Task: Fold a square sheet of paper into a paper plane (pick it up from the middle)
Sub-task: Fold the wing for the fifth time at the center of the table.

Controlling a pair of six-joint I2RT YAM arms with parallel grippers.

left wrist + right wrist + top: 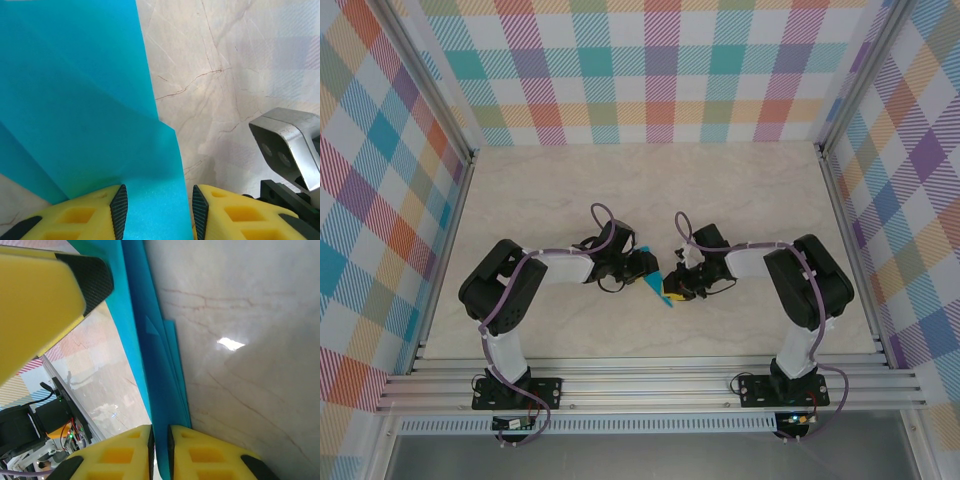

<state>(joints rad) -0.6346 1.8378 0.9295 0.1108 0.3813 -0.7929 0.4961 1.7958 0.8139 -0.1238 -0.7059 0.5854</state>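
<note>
The teal sheet of paper [654, 284], folded into several layers, hangs between my two grippers just above the middle of the marble table. In the right wrist view the paper [150, 370] runs edge-on into my right gripper [160, 432], whose pads are pressed on its layers. In the left wrist view the paper [90, 100] is a broad creased face that passes between the pads of my left gripper [159, 197], which stand well apart. From above, the left gripper [645, 270] and right gripper [673, 290] nearly touch.
The marble table [650, 190] stretches away behind the grippers. Chequered walls [650, 70] close it in at the back and sides, and aluminium rails [650, 385] run along the near edge. One left finger [45, 295] looms close to the right wrist camera.
</note>
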